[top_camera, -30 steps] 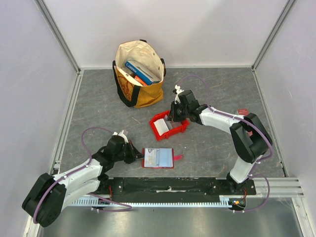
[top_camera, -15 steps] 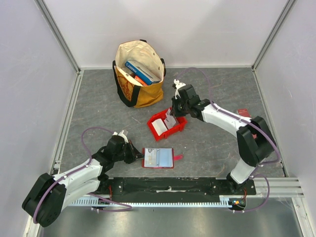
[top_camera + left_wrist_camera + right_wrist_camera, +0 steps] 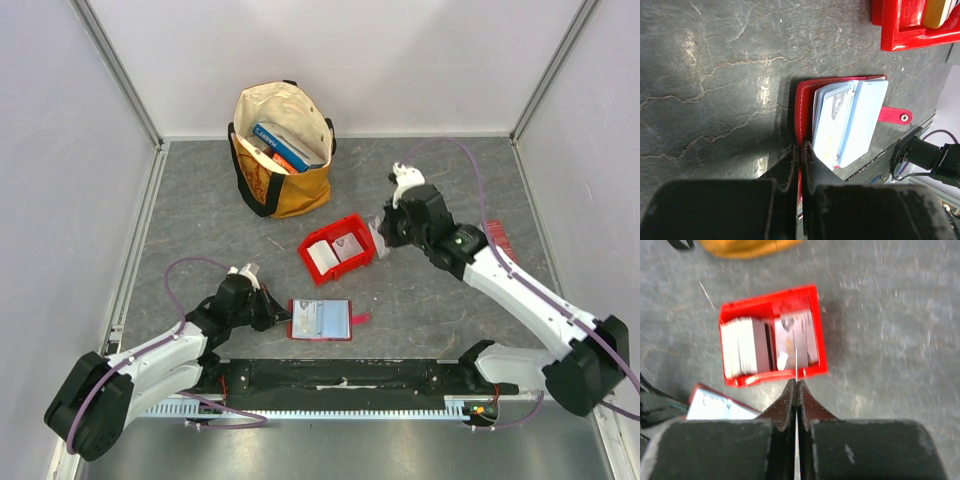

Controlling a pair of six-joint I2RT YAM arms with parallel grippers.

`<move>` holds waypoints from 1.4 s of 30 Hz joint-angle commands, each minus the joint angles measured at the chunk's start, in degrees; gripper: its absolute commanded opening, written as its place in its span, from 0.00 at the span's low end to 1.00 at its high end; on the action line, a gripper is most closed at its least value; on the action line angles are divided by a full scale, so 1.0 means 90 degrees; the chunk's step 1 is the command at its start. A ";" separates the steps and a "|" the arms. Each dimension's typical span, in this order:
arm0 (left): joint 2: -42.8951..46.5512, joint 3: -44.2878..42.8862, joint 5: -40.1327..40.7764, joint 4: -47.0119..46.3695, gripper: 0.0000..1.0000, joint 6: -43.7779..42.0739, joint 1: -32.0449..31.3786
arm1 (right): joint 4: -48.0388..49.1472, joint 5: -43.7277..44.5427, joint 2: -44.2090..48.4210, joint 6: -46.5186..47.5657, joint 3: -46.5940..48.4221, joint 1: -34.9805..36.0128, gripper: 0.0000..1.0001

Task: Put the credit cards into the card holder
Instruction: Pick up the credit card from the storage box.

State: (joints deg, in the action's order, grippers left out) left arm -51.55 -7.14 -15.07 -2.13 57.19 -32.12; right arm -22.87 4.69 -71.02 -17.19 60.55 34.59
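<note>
Lying open at the near middle of the table (image 3: 200,230), the card holder (image 3: 322,320) is shown with its pale slots up and its snap tab (image 3: 362,318) pointing right. Its left edge is clenched between the closed fingers of the left gripper (image 3: 278,314). Bare grey surface is left on the holder's far and right sides.

Just beyond, a red bin (image 3: 767,299) is set askew, apart from the holder, with credit cards (image 3: 322,257) stacked inside. At the bin's right rim the right gripper (image 3: 380,235) is held above the table. Its fingers are closed on one credit card (image 3: 796,367), seen edge-on as a thin pale line.

A ridged red strip (image 3: 495,233) is seen well to the right, near the right wall (image 3: 590,180).

Farthest, left of centre, a tote bag (image 3: 285,190) holding blue books (image 3: 280,140) is stood, with open table on both its sides. Writing on the books is too small to be read.
</note>
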 commanded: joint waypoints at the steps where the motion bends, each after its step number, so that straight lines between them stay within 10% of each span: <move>1: 0.0142 -0.0125 0.0102 -0.0076 0.02 -0.0104 0.0004 | -0.0798 0.0679 0.0683 -0.0403 -0.0848 0.0335 0.00; 15: 0.0132 -0.0174 0.0024 -0.0056 0.02 -0.0114 -0.0005 | -0.0096 0.2057 0.0460 -0.1898 -0.2499 0.1762 0.02; 42: 0.0025 -0.0184 -0.0005 -0.0095 0.02 -0.0143 -0.0015 | -0.0213 0.1511 0.0294 -0.1986 -0.2802 0.1879 0.14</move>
State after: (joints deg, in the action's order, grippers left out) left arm -51.03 -7.16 -15.11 -1.89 57.17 -32.12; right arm -24.82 19.27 -68.34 -34.72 35.42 51.16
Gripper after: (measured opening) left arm 0.026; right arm 0.153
